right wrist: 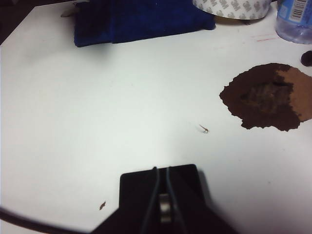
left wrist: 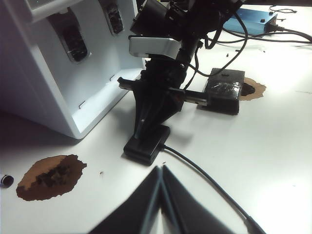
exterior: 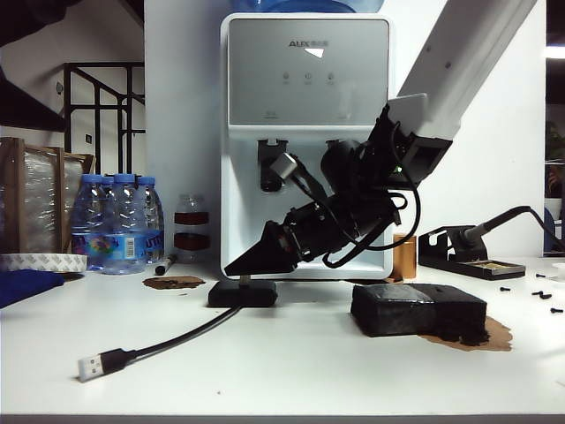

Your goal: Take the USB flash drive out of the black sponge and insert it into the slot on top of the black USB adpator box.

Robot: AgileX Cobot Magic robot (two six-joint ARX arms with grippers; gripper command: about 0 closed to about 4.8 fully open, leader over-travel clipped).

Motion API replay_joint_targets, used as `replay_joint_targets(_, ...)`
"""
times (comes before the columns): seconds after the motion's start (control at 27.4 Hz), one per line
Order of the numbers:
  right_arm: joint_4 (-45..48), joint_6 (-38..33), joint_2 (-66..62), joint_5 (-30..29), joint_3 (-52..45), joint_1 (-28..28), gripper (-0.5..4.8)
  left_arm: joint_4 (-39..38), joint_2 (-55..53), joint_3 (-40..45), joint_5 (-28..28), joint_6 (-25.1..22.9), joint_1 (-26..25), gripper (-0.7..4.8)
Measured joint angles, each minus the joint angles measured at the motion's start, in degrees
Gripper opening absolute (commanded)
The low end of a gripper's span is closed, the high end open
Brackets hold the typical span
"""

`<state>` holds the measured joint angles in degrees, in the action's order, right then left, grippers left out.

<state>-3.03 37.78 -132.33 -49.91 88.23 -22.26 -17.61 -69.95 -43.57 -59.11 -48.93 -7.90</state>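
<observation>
The black USB adpator box (exterior: 243, 294) lies flat in front of the water dispenser, and its cable (exterior: 177, 340) ends in a USB plug (exterior: 95, 365). My right gripper (exterior: 234, 267) reaches down from the upper right and its tips sit just above the box (right wrist: 187, 183). It is shut on the USB flash drive (right wrist: 165, 214), a silver stub (exterior: 244, 280) standing between the tips and the box top. The slot is hidden under the fingers. The black sponge (exterior: 419, 309) rests to the right. My left gripper (left wrist: 160, 168) hovers shut and empty, short of the box (left wrist: 148, 148).
A white water dispenser (exterior: 305, 132) stands right behind the box. Water bottles (exterior: 119, 221), a tape roll (exterior: 40, 262) and blue cloth (exterior: 22, 284) are at the left. A soldering stand (exterior: 463, 256) and loose screws (exterior: 538, 293) are at the right. Brown crumb patches (exterior: 172, 283) mark the table.
</observation>
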Motion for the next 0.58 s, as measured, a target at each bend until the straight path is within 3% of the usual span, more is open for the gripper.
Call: replay_joint_targets(0.58,-5.3,5.4,-0.9,3.3,1.4,-1.1,-0.04,0.1,0.0,0.0,0.2,0.0,0.0,-0.05)
